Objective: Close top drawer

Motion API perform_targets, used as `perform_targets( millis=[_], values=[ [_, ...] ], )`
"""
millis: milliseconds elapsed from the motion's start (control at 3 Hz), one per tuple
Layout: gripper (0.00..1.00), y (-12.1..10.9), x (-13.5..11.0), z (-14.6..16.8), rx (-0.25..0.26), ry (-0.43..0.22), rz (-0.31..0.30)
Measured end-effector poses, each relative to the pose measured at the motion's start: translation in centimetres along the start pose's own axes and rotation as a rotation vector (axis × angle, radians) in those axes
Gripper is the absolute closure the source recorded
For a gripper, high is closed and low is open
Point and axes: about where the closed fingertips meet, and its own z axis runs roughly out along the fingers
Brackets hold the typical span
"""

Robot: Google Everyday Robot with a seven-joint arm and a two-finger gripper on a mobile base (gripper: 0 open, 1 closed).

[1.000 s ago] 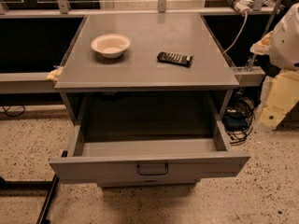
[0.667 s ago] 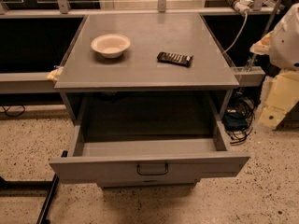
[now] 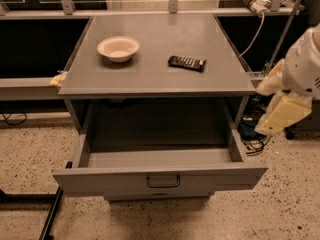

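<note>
Top drawer (image 3: 210,178) pulled fully out beneath the grey table (image 3: 155,81), its black loop handle (image 3: 163,181) facing the viewer, with a white bowl (image 3: 118,48) and a black remote control (image 3: 186,62) on the table, and the claw (image 3: 278,106) held off to the right, apart from the drawer, partly open, whether it is closing impossible to tell.

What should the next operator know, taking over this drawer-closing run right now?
Gripper: hangs off the right side of the cabinet, higher than the table top, touching nothing.
Top drawer: pulled far out, looks empty, handle facing the camera.
Done: nothing visible yet.
Left: bring the gripper round to the drawer's front and push it shut.
</note>
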Motion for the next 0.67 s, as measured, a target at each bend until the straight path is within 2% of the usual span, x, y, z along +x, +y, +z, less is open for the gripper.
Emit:
perform_targets(
  millis=[333,667],
  values=[
    [0.65,1.50,0.58,4.73,-0.043,-0.061,0.026],
    [0.90,1.67,0.65,5.29,-0.042,-0.065,0.031]
  ],
)
